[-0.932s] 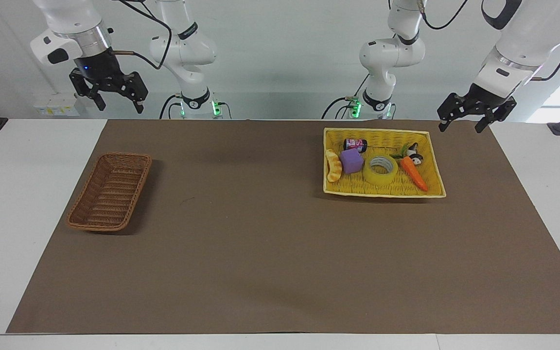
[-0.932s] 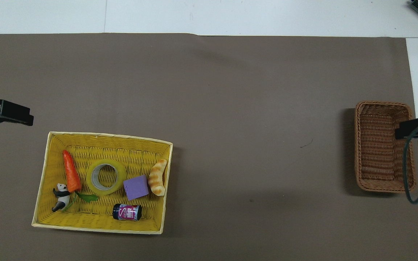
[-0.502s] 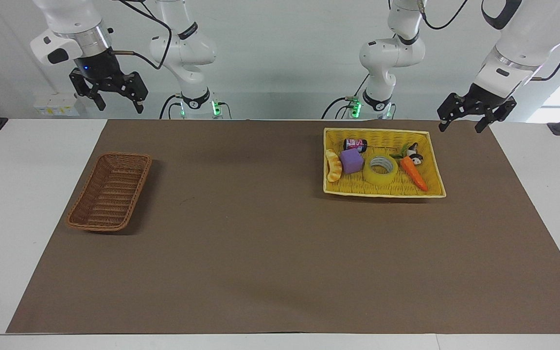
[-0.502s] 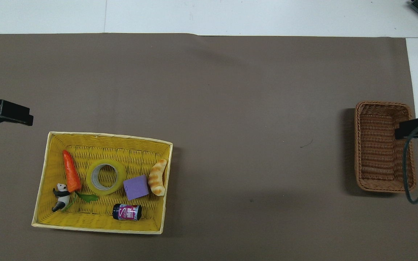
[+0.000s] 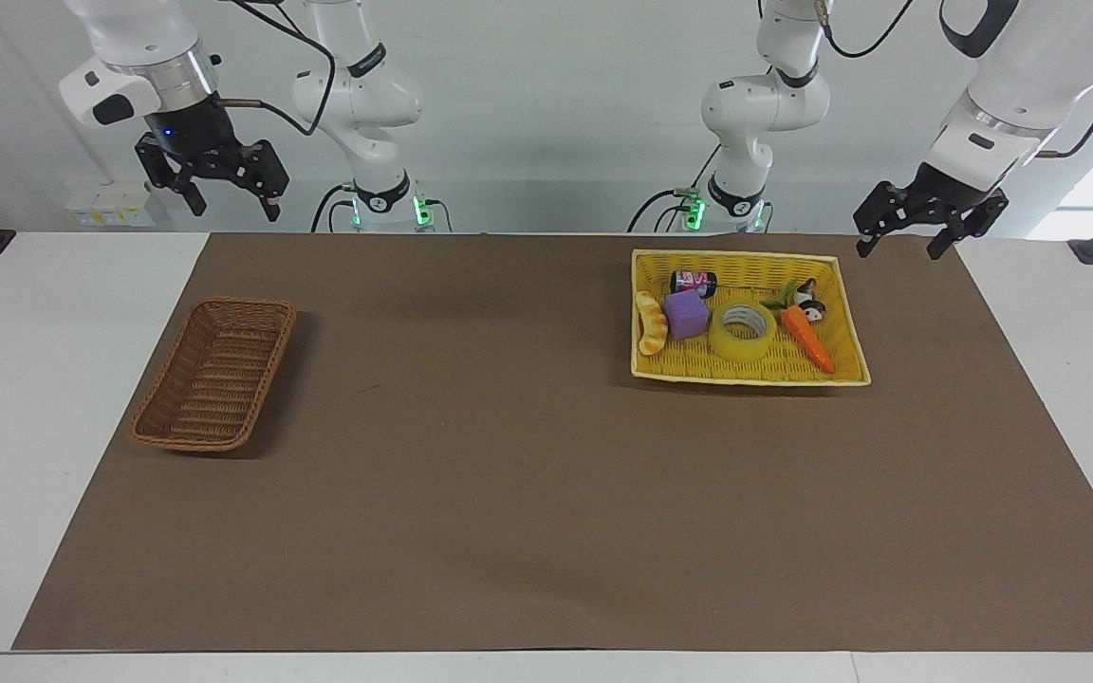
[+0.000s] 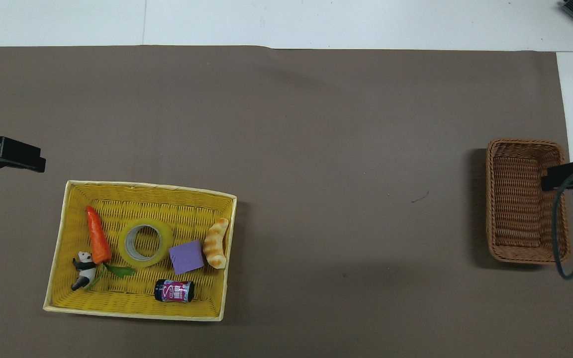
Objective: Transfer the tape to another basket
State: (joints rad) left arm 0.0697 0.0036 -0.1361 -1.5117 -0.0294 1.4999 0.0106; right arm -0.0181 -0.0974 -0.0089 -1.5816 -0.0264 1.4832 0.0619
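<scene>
The left gripper (image 5: 905, 235) hung at the upper right of the facing view, raised in the air over the brown mat's corner, just beside the yellow basket (image 5: 850, 313); its fingers stood spread apart and held nothing. In the overhead view only its dark tip (image 6: 15, 155) showed at the left edge. The right gripper (image 5: 230, 194) hung at the upper left of the facing view, up in the air, its fingers likewise spread and empty; in the overhead view its tip (image 6: 567, 178) showed at the right edge, over the rim of the wicker basket (image 6: 515, 199).

The tape (image 5: 742, 329) lay flat in the yellow basket, hole upward, in the right half of the facing view. It sat between a purple cube (image 5: 686, 314) and a toy carrot (image 5: 808, 338), just beside both. A small panda figure (image 5: 809, 301) lay at the carrot's leafy end, a dark can (image 5: 694, 281) lay on its side higher in the frame, and a bread piece (image 5: 651, 323) lay beside the cube. The wicker basket (image 5: 214, 372) stood at the left of the facing view, well apart from the yellow one, with nothing in it.
</scene>
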